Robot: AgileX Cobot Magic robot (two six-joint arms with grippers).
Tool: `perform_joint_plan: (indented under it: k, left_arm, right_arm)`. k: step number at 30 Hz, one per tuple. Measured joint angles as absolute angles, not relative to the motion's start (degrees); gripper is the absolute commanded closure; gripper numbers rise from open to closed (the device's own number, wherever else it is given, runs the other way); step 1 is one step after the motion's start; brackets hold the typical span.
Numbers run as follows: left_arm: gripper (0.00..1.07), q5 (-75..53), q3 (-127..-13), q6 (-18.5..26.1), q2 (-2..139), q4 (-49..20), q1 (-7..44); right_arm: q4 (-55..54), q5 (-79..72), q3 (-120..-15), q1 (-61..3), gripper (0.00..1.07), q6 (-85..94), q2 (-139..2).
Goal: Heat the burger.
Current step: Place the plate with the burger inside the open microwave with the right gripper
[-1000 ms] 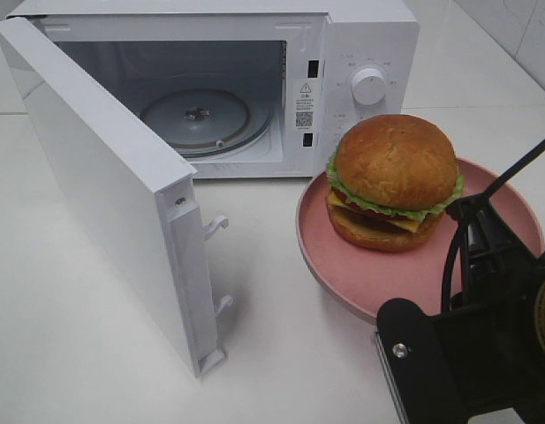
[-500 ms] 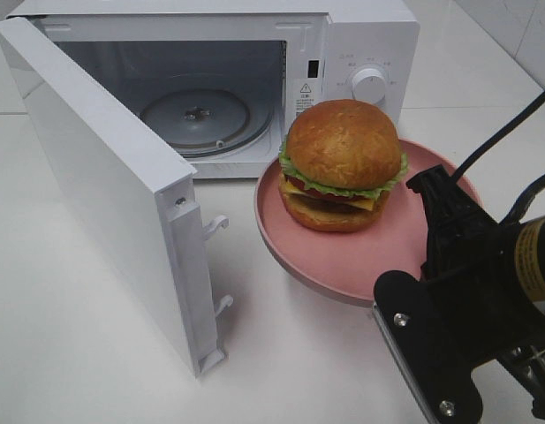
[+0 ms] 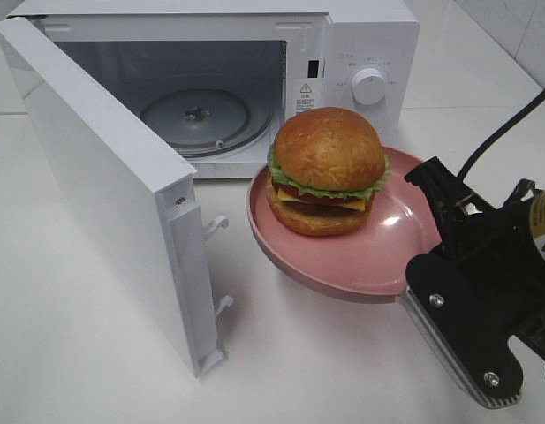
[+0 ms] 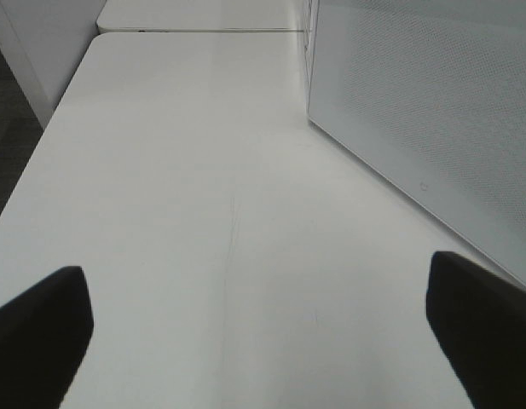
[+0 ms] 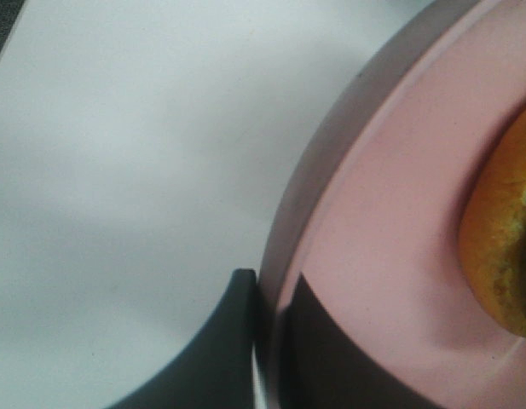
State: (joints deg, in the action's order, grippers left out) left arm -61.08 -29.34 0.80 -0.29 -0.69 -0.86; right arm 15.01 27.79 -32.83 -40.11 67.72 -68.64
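The right gripper (image 3: 420,269) is clamped shut on the near rim of the round pink plate (image 3: 378,252). The right wrist view shows its two dark fingers pinching that rim from above and below, with the gripper (image 5: 264,307) closed tight on it.

The fist-sized burger (image 3: 327,170), with its shiny golden-brown bun, frilly green lettuce, dark patty and red layers, sits upright on the plate. It is on the side away from the fingers, so it lies ahead of the gripper towards the oven. The plate seems held well above the white table (image 3: 78,371), with no close shadow under it, and it looks slightly tilted.

Beyond the burger stands the white microwave oven (image 3: 360,53). Its cavity is open, and the bare glass turntable (image 3: 197,119) lies further in and to the left of the burger in the high view. The plate's far edge is near the front sill, level with the control panel rather than the opening. The next move probably calls for a shift left and then inward, keeping clear of the white door (image 3: 104,194), which is swung wide on the left.

The right arm is the nearer one. The left gripper (image 4: 261,336) is spread wide and empty over bare table.
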Motion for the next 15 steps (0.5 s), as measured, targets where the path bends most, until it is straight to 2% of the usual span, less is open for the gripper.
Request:
perform_joint_plan:
  k: [8, 15]
  left_arm:
    - [0.04, -61.08, -29.34, 0.80, -0.29, -0.69, -0.86]
    - [0.04, -61.08, -29.34, 0.80, -0.29, -0.69, -0.86]
  right_arm:
    - [5.10, 27.33, -32.72, -34.66, 1.07, 85.83, -68.64]
    - [3.55, 24.75, -32.66, -33.58, 1.07, 90.81, -68.87]
